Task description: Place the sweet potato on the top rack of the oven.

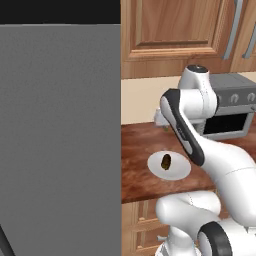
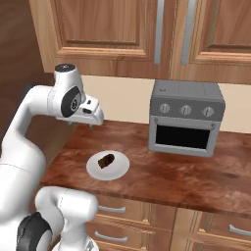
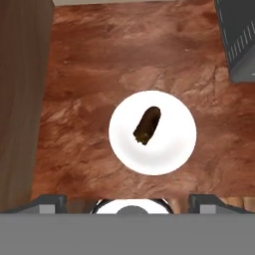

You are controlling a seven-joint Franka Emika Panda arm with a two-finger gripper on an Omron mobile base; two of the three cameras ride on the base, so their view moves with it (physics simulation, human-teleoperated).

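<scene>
Hand view: sweet potato (image 3: pixel 148 125) lies mid-plate (image 3: pixel 172 149), near the counter's (image 3: pixel 149 60) front edge. I keep the gripper (image 3: pixel 127 201) spread, descend centred, and straddle the potato's narrow width.

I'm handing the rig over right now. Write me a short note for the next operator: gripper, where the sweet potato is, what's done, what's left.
Gripper: empty, jaws spread wide, hanging above the counter and looking down on the plate.
Sweet potato: lying alone on the white plate, near its middle. The plate sits on the brown counter, left of the small grey toaster oven.
Done: nothing gripped yet; the sweet potato is untouched on the plate.
Left: lower onto it, close the jaws, lift, then carry it to the big oven and set it on the top rack.
</scene>
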